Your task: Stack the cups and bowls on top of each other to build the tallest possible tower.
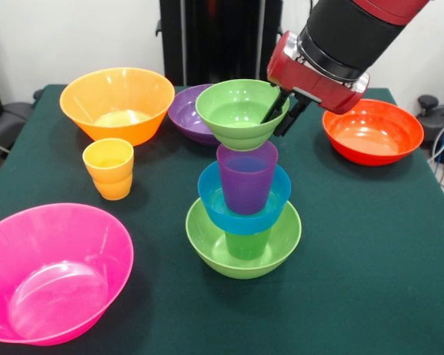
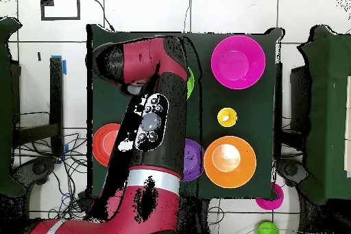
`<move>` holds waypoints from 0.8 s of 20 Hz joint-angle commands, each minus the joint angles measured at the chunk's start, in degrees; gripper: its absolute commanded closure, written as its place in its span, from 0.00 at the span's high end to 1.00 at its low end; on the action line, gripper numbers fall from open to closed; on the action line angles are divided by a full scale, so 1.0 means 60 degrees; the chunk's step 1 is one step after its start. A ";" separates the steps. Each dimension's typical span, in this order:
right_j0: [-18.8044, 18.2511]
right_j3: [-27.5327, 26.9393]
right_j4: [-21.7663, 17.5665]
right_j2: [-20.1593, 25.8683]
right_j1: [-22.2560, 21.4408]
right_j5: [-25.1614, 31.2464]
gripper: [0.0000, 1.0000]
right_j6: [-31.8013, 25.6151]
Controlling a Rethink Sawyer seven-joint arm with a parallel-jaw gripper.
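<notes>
The tower stands mid-table: a lime-green bowl [image 1: 207,240] at the base, a green cup [image 1: 248,244] in it, then a blue bowl [image 1: 211,200] and a purple cup [image 1: 246,181], with a small green bowl [image 1: 233,111] held just above. My gripper [image 1: 275,126] holds the small green bowl's right rim, one finger inside and one outside. A yellow-orange cup [image 1: 109,168] stands apart to the left. In the overhead view my arm covers the tower, leaving only a lime-green sliver [image 2: 190,84].
An orange bowl [image 1: 117,103] and a purple bowl [image 1: 183,111] sit behind the tower. A red-orange bowl [image 1: 372,132] is at the right and a large pink bowl [image 1: 52,274] at the front left. Overhead, the pink bowl [image 2: 237,62] and the orange bowl [image 2: 230,161] flank the yellow-orange cup [image 2: 227,116].
</notes>
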 commanded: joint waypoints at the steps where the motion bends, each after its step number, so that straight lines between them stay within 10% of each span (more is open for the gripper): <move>1: 0.0229 0.1012 -0.0350 0.1080 0.0227 -0.0907 0.00 -0.0395; 16: 0.0346 0.1002 -0.0355 0.0903 0.0294 -0.0922 0.00 -0.0290</move>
